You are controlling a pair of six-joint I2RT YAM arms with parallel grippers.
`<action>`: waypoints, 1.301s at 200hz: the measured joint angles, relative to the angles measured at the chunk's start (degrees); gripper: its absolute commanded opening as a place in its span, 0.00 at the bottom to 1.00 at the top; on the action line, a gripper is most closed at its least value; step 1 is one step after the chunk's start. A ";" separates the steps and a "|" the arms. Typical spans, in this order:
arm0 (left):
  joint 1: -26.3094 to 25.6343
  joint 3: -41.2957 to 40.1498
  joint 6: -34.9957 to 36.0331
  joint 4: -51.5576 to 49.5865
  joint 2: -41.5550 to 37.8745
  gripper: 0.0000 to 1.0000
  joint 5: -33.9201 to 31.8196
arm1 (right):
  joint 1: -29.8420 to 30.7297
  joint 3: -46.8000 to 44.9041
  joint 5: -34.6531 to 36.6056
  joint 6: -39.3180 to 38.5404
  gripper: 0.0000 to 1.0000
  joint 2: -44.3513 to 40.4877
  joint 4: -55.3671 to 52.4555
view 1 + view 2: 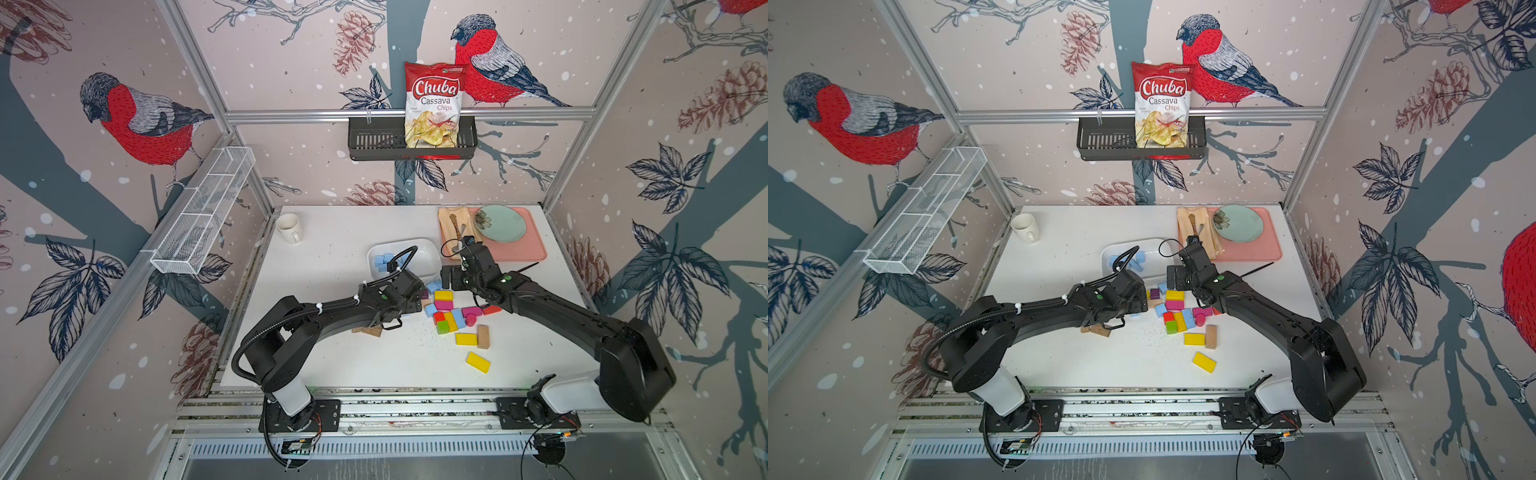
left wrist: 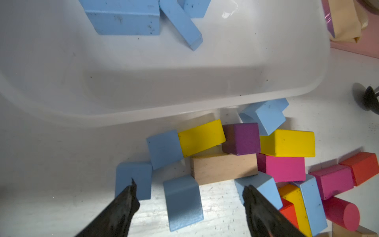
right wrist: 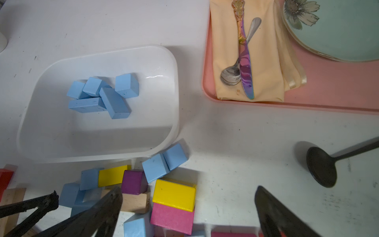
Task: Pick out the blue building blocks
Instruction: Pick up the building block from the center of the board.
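Low in the left wrist frame, our left fingers stand open and empty astride a blue block on the table, right fingers likewise; closing skewed, we might shove the blue cube beside it.

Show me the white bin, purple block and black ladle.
white bin (image 3: 174,92), right wrist view, on its rim
purple block (image 2: 245,138), left wrist view, on its brighter face
black ladle (image 3: 321,167), right wrist view, on its bowl

A white table carries a mug far left, a pink tray far right, a white dish (centre) and loose blue building blocks among other colours.
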 measured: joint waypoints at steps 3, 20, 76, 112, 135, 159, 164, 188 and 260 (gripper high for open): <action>-0.11 0.09 -0.13 -0.15 0.24 0.78 0.00 | -0.04 -0.11 0.04 0.00 0.99 -0.07 -0.02; -0.52 1.18 -0.55 -2.16 1.49 0.73 0.17 | -0.39 -0.61 0.35 0.00 1.00 -0.33 0.04; -1.53 2.43 -2.67 -4.55 2.32 0.59 -0.22 | -1.38 -1.75 0.33 0.00 0.99 -0.44 0.63; -2.12 3.21 -3.13 -5.79 3.34 0.51 -0.94 | -1.68 -2.21 0.31 0.02 1.00 -0.44 1.46; -2.51 3.85 -3.13 -6.45 4.28 0.49 -1.05 | -1.90 -2.71 0.28 0.13 0.99 -0.44 1.62; -2.56 4.46 -3.13 -6.82 5.27 0.46 -1.11 | -2.10 -3.06 0.24 0.15 1.00 -0.44 1.70; -2.56 4.55 -3.13 -6.88 5.42 0.45 -1.14 | -2.12 -3.17 0.22 0.15 1.00 -0.46 1.77; -2.56 4.94 -3.13 -7.50 6.10 0.40 -1.14 | -2.25 -3.74 0.04 0.15 0.99 -0.59 2.49; -2.56 5.99 -3.10 -7.96 7.15 0.20 -2.40 | -2.86 -4.94 -0.37 0.22 1.00 -0.81 3.50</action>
